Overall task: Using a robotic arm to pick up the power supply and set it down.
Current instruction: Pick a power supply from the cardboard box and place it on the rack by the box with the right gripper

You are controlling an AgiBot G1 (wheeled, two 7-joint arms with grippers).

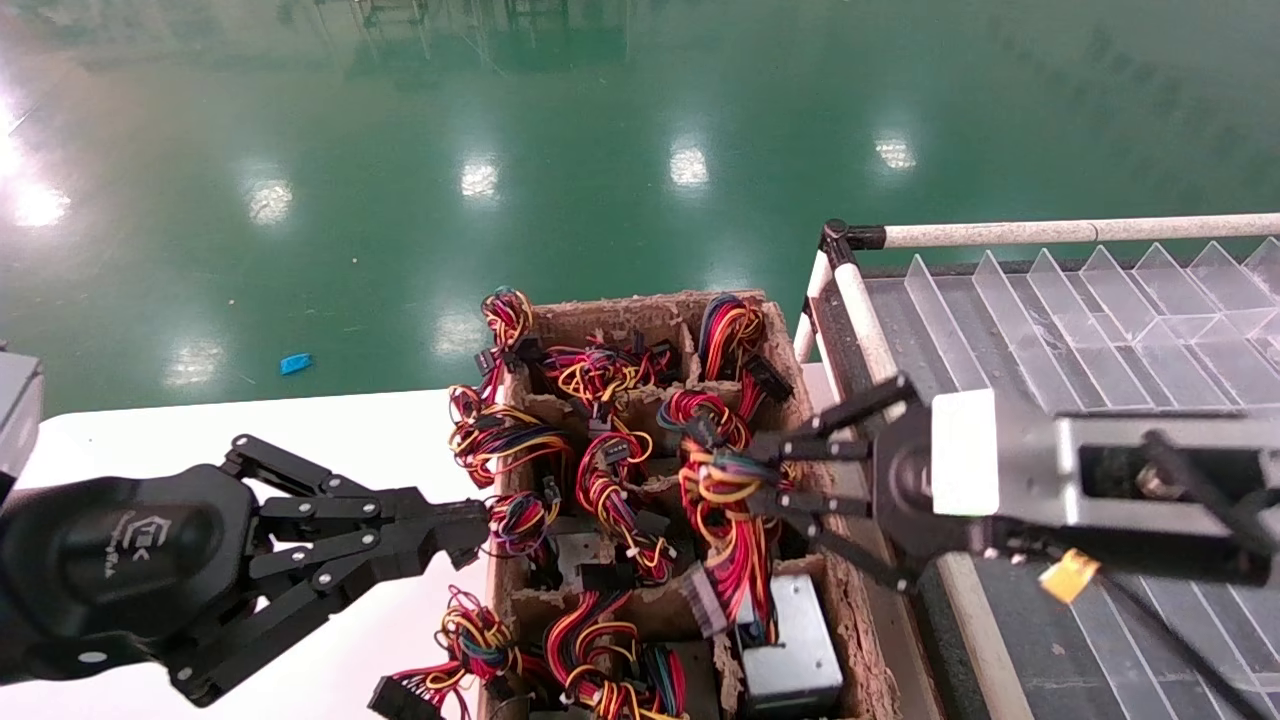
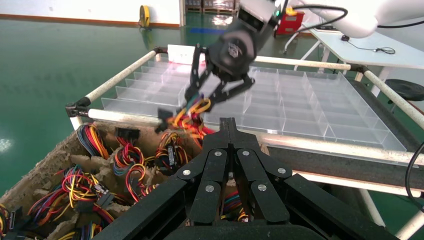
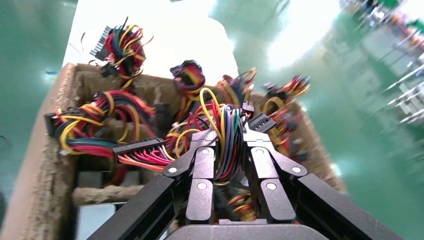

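Green floor behind; cardboard crate (image 1: 850,640) on white table (image 1: 200,430). Your right end effector (image 1: 775,480) is clamped on the power supply (image 1: 790,645) wire bundle (image 1: 725,500); box unlifted, set-down pending. Left end effector (image 1: 470,530) closed, empty, beside crate.

Tangled wire bundles (image 1: 610,470) crowd the cardboard crate (image 1: 860,640), blocking downward reach; white table (image 1: 330,430) is open.

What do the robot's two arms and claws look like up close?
Both claws are black, built from jointed bars pinned with silver screws. The left gripper grows from a rounded black housing with a faint pale logo. The right gripper sits on a silver-grey block with a white band, a small yellow tag and a black cable.
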